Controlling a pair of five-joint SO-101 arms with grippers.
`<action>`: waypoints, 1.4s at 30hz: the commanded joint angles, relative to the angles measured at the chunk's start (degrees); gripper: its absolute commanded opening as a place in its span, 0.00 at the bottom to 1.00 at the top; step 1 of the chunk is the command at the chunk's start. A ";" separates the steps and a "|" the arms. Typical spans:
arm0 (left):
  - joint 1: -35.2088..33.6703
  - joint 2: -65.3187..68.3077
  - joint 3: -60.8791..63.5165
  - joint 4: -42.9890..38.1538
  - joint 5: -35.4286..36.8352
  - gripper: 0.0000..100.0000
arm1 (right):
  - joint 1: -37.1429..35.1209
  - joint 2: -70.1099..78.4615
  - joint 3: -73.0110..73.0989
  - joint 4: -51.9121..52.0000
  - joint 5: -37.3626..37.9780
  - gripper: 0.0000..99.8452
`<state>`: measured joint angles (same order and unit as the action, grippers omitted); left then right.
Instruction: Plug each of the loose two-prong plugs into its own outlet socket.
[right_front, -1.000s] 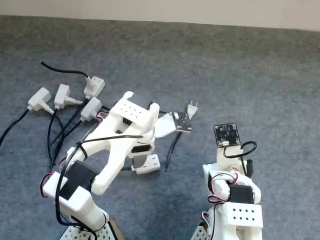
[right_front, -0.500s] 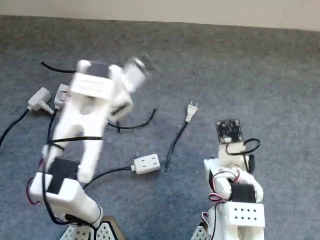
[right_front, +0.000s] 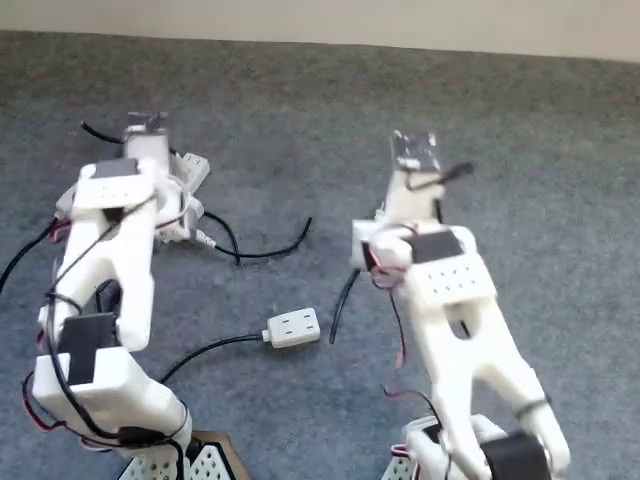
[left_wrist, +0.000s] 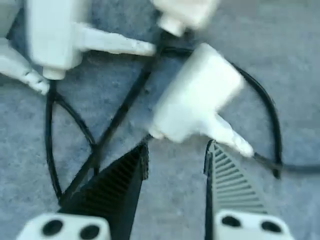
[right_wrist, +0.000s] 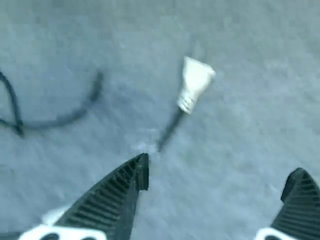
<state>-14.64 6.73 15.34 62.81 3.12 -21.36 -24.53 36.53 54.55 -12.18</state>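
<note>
Carpet (right_front: 540, 150), grey and short-piled, covers the work surface up to a pale wall strip (right_front: 320, 20). 1 white outlet socket (right_front: 293, 327) lies on its black cord between the 2 arms. The left gripper (left_wrist: 177, 160), jaws parted, hovers just short of a blocky white connector (left_wrist: 192, 102) among tangled cords (left_wrist: 50, 130). The right gripper (right_wrist: 220, 172) gapes wide near a small 2-prong plug (right_wrist: 195, 82).

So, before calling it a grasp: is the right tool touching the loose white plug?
Apart. The right wrist view shows the right tool open, with bare carpet between it and the white plug.
</note>
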 joint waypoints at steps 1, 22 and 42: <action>-8.48 -0.13 2.07 -10.11 10.20 0.20 | -3.38 8.22 -8.57 -7.08 -6.86 0.40; -4.97 2.68 4.79 -12.66 13.19 0.19 | 2.15 37.76 -20.79 -15.16 -10.55 0.18; -4.97 2.68 4.88 -12.66 13.19 0.19 | 3.65 40.31 -21.23 -10.59 -6.07 0.17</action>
<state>-20.53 9.71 20.44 50.68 16.66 -18.20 15.82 17.45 42.42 -19.30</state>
